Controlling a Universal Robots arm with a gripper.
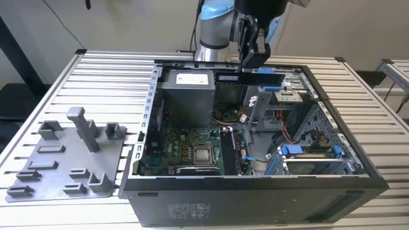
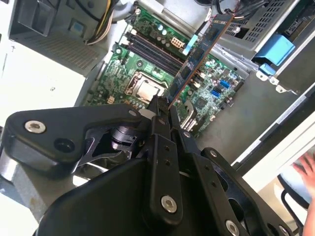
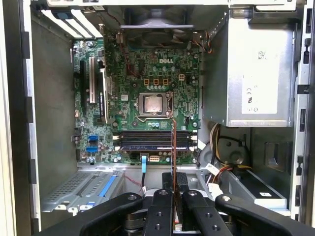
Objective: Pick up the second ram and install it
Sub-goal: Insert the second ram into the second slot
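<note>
While aloft, second ram (image 2: 199, 51) between gripper (image 2: 164, 107) fingers.

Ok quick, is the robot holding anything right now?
End effector: closed, holding the second ram near its middle.

A broad worktable of pale silver slatted metal profiles (image 1: 102, 72) takes up most of the exterior view, its ribs catching bright, even light that leaves only soft shadows. Behind it rises a plain off-white wall (image 1: 128, 24). At the exterior view's right edge, a second slatted metal bench (image 1: 397, 69) stands just apart from the first. Past the worktable's edge at the exterior view's left lies a dark patch (image 1: 16, 103), probably the floor, with a slanting black bar (image 1: 14, 48) above it.
</note>
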